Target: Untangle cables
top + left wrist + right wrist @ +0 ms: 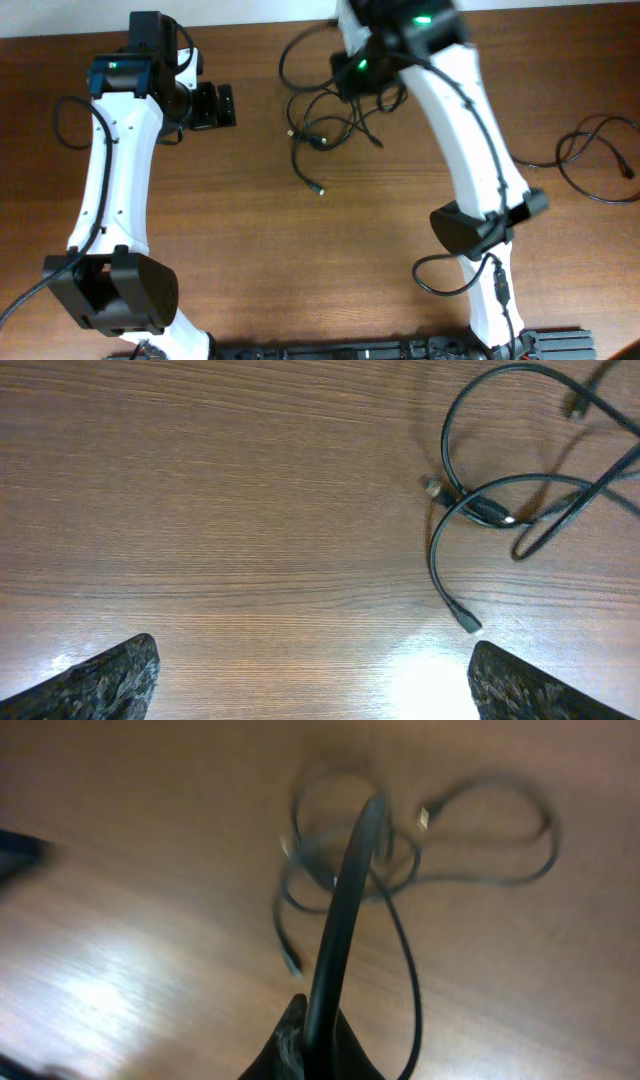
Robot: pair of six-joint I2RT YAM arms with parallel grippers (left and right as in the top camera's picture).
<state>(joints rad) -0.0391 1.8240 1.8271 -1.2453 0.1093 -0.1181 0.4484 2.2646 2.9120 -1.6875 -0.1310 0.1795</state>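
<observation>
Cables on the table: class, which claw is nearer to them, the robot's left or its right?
Right. The right claw is over the cables, shut on one strand; the left claw is open, apart from them, off to one side.

Table [300, 250]: mid-brown, fine straight wood grain, pale glare patches; cables [322, 128]: black throughout; plugs [470, 624]: silvery; left arm [108, 180] and right arm [470, 130]: white shells, black joints and bases; band [120, 76] on the left arm: blue; lights [362, 66]: green; left gripper [228, 105]: black, its fingers [115, 675] dark with grey speckle.
</observation>
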